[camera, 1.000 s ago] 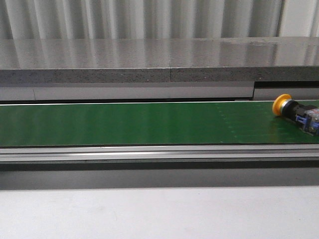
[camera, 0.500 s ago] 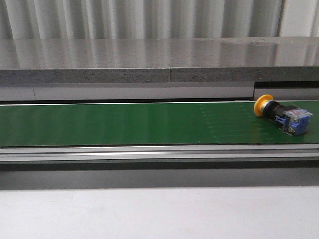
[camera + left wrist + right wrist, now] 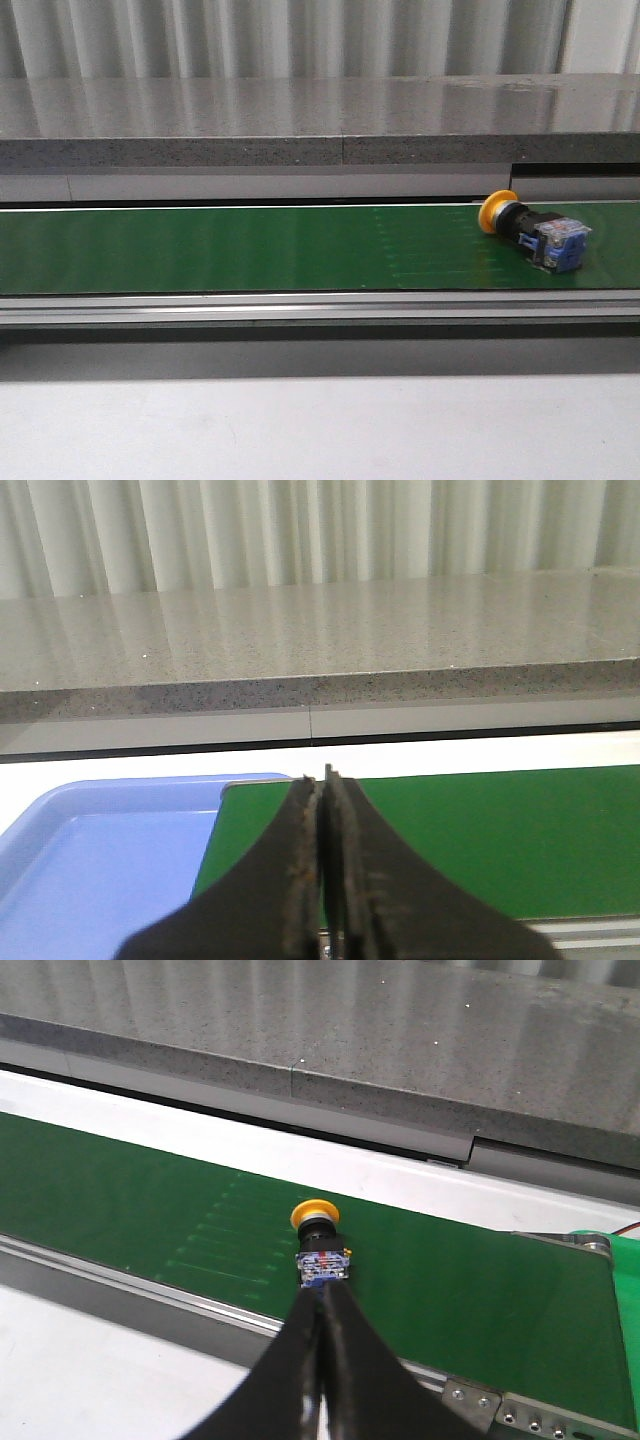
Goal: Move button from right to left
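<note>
The button (image 3: 532, 232) lies on its side on the green conveyor belt (image 3: 250, 248) at the right, yellow-orange cap pointing left and back, blue-and-clear contact block to the right. It also shows in the right wrist view (image 3: 319, 1242), just beyond the tips of my right gripper (image 3: 322, 1295), which is shut and empty. My left gripper (image 3: 325, 780) is shut and empty, over the belt's left end (image 3: 480, 830). Neither gripper shows in the front view.
A light blue tray (image 3: 110, 860) sits beside the belt's left end. A grey stone ledge (image 3: 320, 120) runs behind the belt. A metal rail (image 3: 320, 308) borders the belt's front edge, with white table (image 3: 320, 430) before it. A metal bracket (image 3: 520, 1408) ends the belt at right.
The button has travelled left along the belt, from the frame's right edge to about a quarter of the way in. It has kept its lying pose.
</note>
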`<move>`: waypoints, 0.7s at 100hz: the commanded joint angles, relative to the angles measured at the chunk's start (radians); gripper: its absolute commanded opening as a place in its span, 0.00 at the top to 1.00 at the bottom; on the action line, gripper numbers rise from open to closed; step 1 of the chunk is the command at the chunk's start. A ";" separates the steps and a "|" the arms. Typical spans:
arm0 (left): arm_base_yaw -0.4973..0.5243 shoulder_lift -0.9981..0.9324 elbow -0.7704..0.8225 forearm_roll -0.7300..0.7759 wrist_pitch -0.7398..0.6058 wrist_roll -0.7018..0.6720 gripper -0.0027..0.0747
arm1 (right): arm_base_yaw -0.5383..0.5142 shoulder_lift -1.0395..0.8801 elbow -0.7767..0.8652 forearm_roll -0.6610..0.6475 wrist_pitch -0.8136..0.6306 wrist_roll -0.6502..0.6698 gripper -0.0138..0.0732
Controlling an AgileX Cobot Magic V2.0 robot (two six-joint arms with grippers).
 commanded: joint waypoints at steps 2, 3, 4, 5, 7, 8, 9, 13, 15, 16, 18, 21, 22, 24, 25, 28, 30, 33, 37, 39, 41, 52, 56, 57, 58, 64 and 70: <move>0.000 0.090 -0.120 0.001 0.032 -0.006 0.99 | 0.002 0.009 -0.025 0.008 -0.081 -0.011 0.92; 0.000 0.104 -0.134 -0.002 0.039 -0.006 0.99 | 0.002 0.009 -0.025 0.008 -0.081 -0.011 0.92; 0.000 0.110 -0.140 -0.010 0.045 -0.006 0.99 | 0.002 0.009 -0.025 0.008 -0.081 -0.011 0.92; 0.000 0.124 -0.147 -0.017 0.058 -0.006 0.99 | 0.002 0.009 -0.025 0.008 -0.081 -0.011 0.92; 0.000 0.146 -0.167 -0.036 0.083 -0.006 0.99 | 0.002 0.009 -0.025 0.008 -0.081 -0.011 0.92; 0.000 0.153 -0.180 -0.045 0.092 -0.006 0.99 | 0.002 0.009 -0.025 0.008 -0.081 -0.011 0.92; 0.000 0.160 -0.187 -0.047 0.110 -0.006 0.99 | 0.002 0.009 -0.025 0.008 -0.081 -0.011 0.92; 0.000 0.204 -0.222 -0.047 0.154 -0.006 0.99 | 0.002 0.009 -0.025 0.008 -0.081 -0.011 0.92; 0.000 0.225 -0.239 -0.047 0.181 -0.006 0.99 | 0.002 0.009 -0.025 0.008 -0.081 -0.011 0.92; 0.000 0.232 -0.244 -0.047 0.197 -0.006 0.99 | 0.002 0.009 -0.025 0.008 -0.081 -0.011 0.92; 0.000 0.252 -0.257 -0.047 0.211 -0.006 0.98 | 0.002 0.009 -0.025 0.008 -0.081 -0.011 0.92; 0.000 0.284 -0.273 -0.047 0.235 -0.006 0.97 | 0.002 0.009 -0.025 0.008 -0.081 -0.011 0.92; 0.000 0.289 -0.279 -0.047 0.237 -0.006 0.95 | 0.002 0.009 -0.025 0.008 -0.081 -0.011 0.92; 0.000 0.306 -0.286 -0.047 0.241 -0.006 0.93 | 0.002 0.009 -0.025 0.008 -0.081 -0.011 0.92; 0.000 0.311 -0.288 -0.049 0.244 -0.006 0.92 | 0.002 0.009 -0.025 0.008 -0.081 -0.011 0.92; 0.000 0.333 -0.292 -0.049 0.244 -0.006 0.88 | 0.002 0.009 -0.025 0.008 -0.081 -0.011 0.92; 0.000 0.341 -0.297 -0.049 0.239 -0.006 0.84 | 0.002 0.009 -0.025 0.008 -0.081 -0.011 0.92; 0.000 0.356 -0.299 -0.049 0.231 -0.006 0.77 | 0.002 0.009 -0.025 0.008 -0.081 -0.011 0.92; 0.000 0.366 -0.299 -0.049 0.206 -0.006 0.70 | 0.002 0.009 -0.025 0.008 -0.081 -0.011 0.92; 0.000 0.373 -0.299 -0.047 0.194 -0.006 0.66 | 0.002 0.009 -0.025 0.008 -0.081 -0.011 0.92; 0.000 0.376 -0.299 -0.047 0.178 -0.006 0.62 | 0.002 0.009 -0.025 0.008 -0.081 -0.011 0.92; 0.000 0.385 -0.299 -0.040 0.132 -0.006 0.47 | 0.002 0.009 -0.025 0.008 -0.081 -0.011 0.92; 0.000 0.387 -0.299 -0.034 0.111 -0.006 0.46 | 0.002 0.009 -0.025 0.008 -0.081 -0.011 0.92; 0.000 0.387 -0.299 -0.034 0.108 -0.006 0.46 | 0.002 0.009 -0.025 0.008 -0.081 -0.011 0.92; 0.000 0.387 -0.299 -0.034 0.100 -0.006 0.46 | 0.002 0.009 -0.025 0.008 -0.081 -0.011 0.92; 0.000 0.389 -0.302 -0.034 0.086 -0.006 0.46 | 0.002 0.009 -0.025 0.008 -0.081 -0.011 0.92; 0.000 0.395 -0.306 -0.034 0.093 -0.006 0.46 | 0.002 0.009 -0.025 0.008 -0.081 -0.011 0.92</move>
